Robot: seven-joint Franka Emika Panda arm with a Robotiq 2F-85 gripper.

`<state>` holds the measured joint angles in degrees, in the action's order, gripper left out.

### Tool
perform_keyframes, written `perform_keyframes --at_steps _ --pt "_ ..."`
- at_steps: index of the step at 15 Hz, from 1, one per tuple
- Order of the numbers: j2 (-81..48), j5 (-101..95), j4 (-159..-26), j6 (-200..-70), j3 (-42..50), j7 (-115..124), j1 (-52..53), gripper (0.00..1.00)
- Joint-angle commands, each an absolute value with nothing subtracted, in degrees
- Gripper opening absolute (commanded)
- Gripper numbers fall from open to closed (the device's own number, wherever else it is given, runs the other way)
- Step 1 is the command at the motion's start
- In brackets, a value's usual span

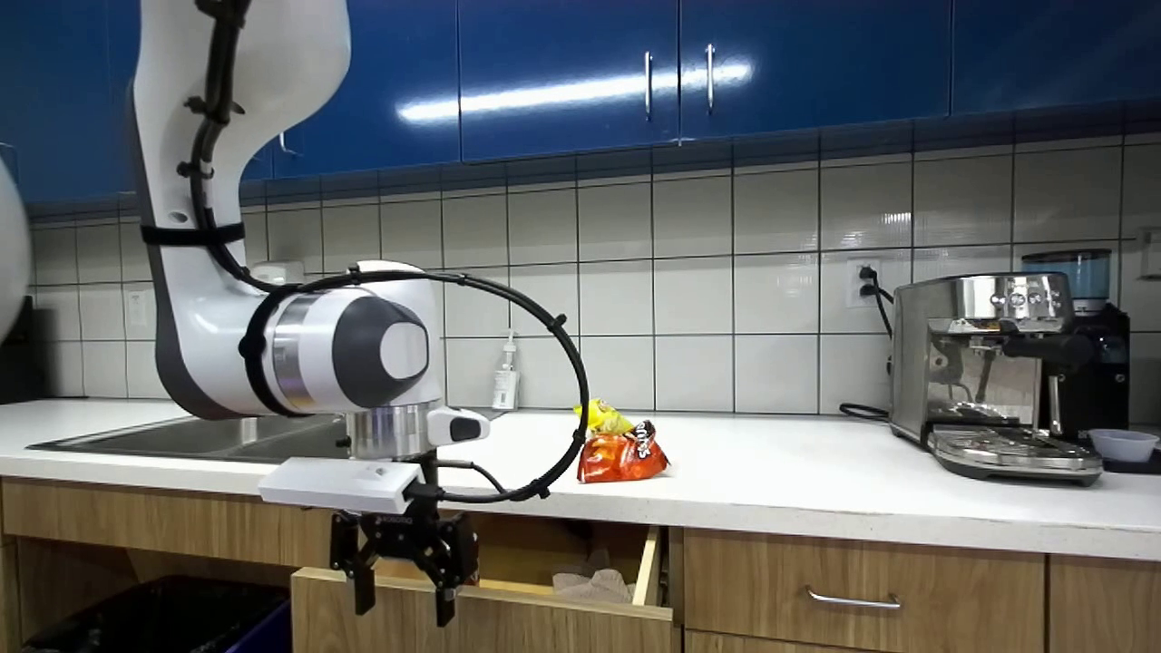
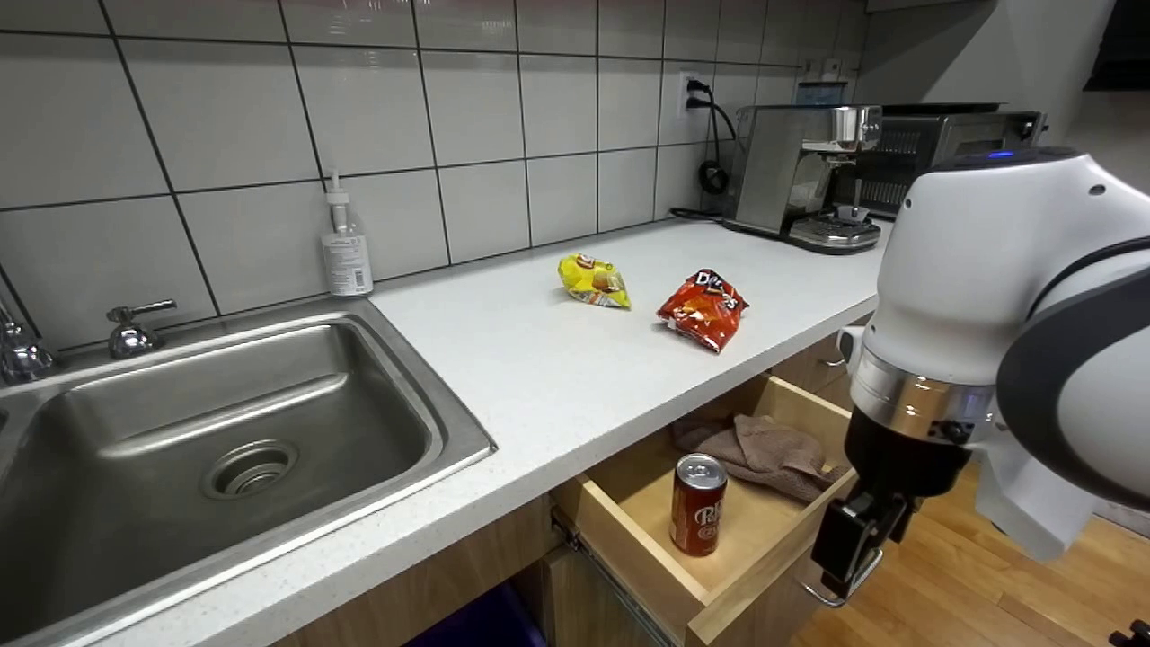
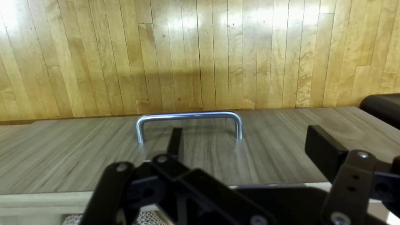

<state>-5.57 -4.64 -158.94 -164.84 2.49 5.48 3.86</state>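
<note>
Begins at left, in an exterior view, with metal sink [image 1: 154,440]. Has end effector [image 1: 404,609] next, with jaws wide apart, at front of open drawer [image 1: 526,626], near its handle [image 3: 189,115]; cannot tell if touching. Includes soda can [image 2: 696,512], then brown cloth [image 2: 777,454], inside that drawer. Ends rightward, on bench [image 1: 798,453], with yellow bag [image 1: 603,417], red bag [image 1: 621,460], coffee machine [image 1: 975,376].

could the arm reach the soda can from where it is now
Probably not directly: the open gripper hangs outside the drawer front, which seems to stand between it and the soda can. Lifting over that might work, as the can's top is uncovered.
</note>
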Motion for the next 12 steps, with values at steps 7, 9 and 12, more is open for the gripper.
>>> perform_keyframes --at_steps 7,9,12 --pt "-7.31 -9.19 -158.65 -170.21 4.8 8.68 3.95 1.0" --pt "-7.52 -9.55 -158.63 -171.25 5.28 8.6 4.05 1.0" --pt "-8.02 -9.7 -158.57 -172.71 5.95 8.55 4.25 1.0"
